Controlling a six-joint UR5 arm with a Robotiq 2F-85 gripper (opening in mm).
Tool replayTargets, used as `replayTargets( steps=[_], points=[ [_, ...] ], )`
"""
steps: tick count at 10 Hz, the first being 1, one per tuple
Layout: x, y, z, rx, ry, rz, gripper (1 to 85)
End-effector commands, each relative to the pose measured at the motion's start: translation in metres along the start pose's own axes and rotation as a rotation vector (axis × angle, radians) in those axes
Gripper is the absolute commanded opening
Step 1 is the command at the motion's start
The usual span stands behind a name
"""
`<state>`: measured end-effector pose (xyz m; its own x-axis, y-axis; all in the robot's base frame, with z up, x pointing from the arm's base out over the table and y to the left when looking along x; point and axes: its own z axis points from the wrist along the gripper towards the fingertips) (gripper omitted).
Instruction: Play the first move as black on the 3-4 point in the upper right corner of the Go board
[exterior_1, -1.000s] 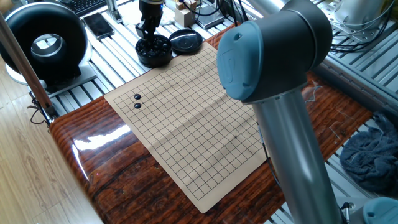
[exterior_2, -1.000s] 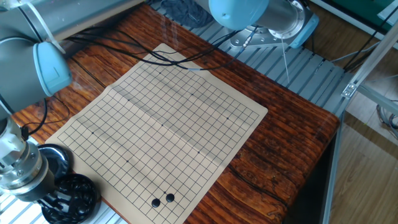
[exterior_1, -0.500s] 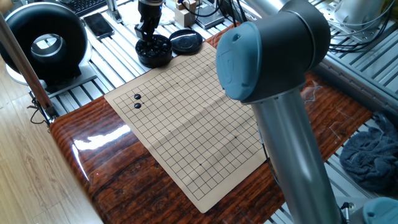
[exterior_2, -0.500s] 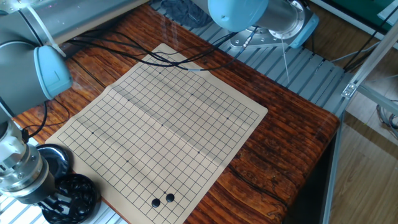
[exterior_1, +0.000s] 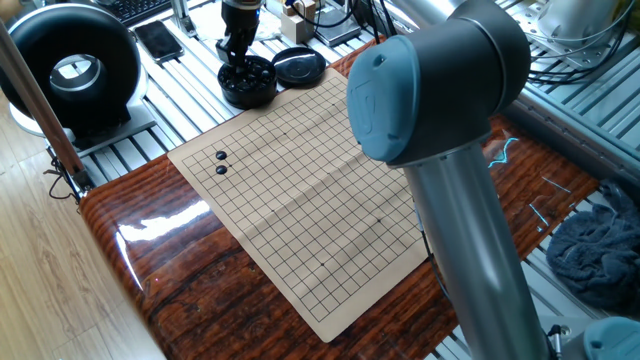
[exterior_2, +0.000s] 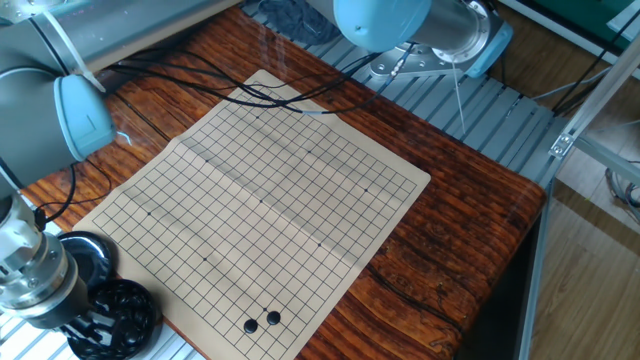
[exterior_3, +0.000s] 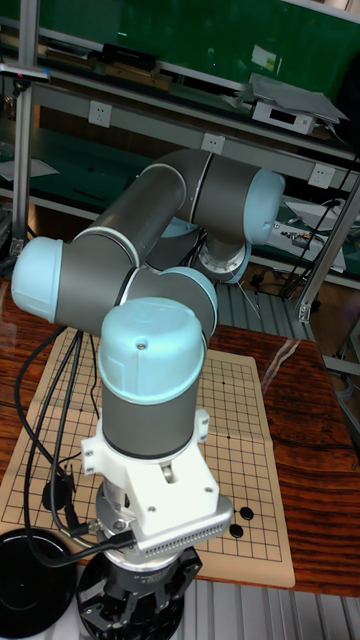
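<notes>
End effector (exterior_1: 238, 68) sits low over the black bowl (exterior_1: 248, 83) at upper left of one fixed view, fingertips down inside the rim; whether they are spread or pinched on anything cannot be told. Bowl holds a heap of black stones (exterior_2: 118, 305), seen at lower left of the other fixed view. Flat black lid (exterior_1: 299, 66) lies just right of the bowl, off the board. Board (exterior_1: 300, 190) lies on the wooden worktop (exterior_1: 150, 240), its grid bare save for two black stones (exterior_1: 221, 163) side by side near the board's left edge in one fixed view; the same pair shows at bottom centre of the other fixed view. The 3-4 point near the bowl-side corner (exterior_1: 325, 103) carries no stone. Board's edge nearest the bowl almost meets the bowl's base. Wide strip of bare worktop runs along the lower left edge of the board. Arm's big grey link (exterior_1: 440, 170) hangs over the board's right side; dark cables (exterior_2: 200, 75) cross the far corner.
</notes>
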<state>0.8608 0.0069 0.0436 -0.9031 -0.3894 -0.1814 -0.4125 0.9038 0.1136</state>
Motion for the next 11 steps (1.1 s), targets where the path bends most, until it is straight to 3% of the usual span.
replayTargets(
  steps=[1, 5, 11],
  points=[
    [0.0007, 0.0012, -0.0031, -0.013, -0.001, 0.011, 36.7],
    [0.0033, 0.0028, -0.0044, -0.021, 0.005, 0.008, 36.7],
    [0.0087, -0.0036, -0.0081, 0.001, 0.015, 0.0, 37.0]
  ],
)
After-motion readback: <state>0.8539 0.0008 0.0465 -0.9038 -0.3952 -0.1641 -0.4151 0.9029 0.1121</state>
